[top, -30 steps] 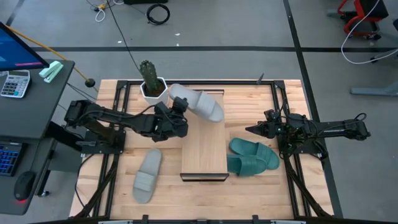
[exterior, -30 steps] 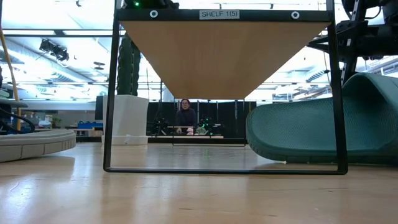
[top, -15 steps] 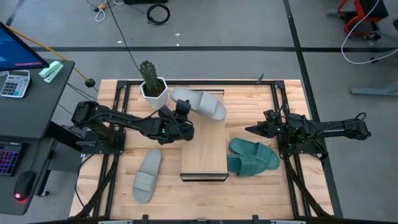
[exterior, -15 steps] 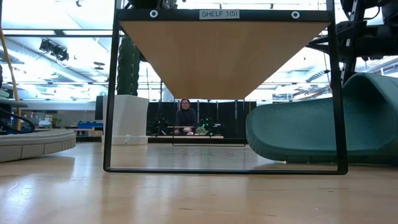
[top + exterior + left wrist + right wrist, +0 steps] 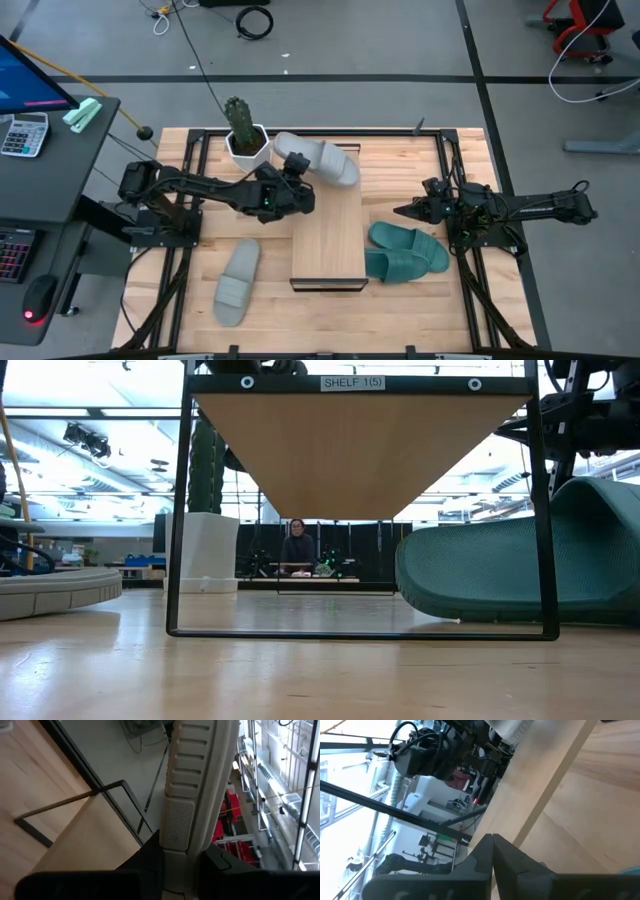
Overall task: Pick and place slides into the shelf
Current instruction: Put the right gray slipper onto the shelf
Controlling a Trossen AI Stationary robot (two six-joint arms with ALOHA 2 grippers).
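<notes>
My left gripper (image 5: 291,178) is shut on one light grey slide (image 5: 318,160), which hovers over the far end of the shelf (image 5: 328,240). In the left wrist view this slide (image 5: 192,785) stands edge-on between my fingers, with the shelf board (image 5: 80,845) below. The other grey slide (image 5: 237,282) lies flat on the table left of the shelf. The teal pair (image 5: 405,252) lies right of the shelf, one partly on the other. My right gripper (image 5: 402,210) waits shut, just beyond the teal pair. My left gripper pinches the grey slide's sole near one end (image 5: 175,832) between its two fingers (image 5: 150,862), across the sole's thickness. The fingers come nearly level from the table's left. The slide is lifted clear and reaches out toward the right, over the shelf's far end.
A cactus in a white pot (image 5: 243,138) stands at the far edge, close to the held slide's left end. The shelf's dark frame (image 5: 180,510) rises above the tabletop. A desk with a calculator (image 5: 24,133) is off the table's left. A person (image 5: 297,545) sits far behind.
My left gripper has held the grey slide about in place, staying shut on it. The slide stays lifted. The right arm has kept still.
</notes>
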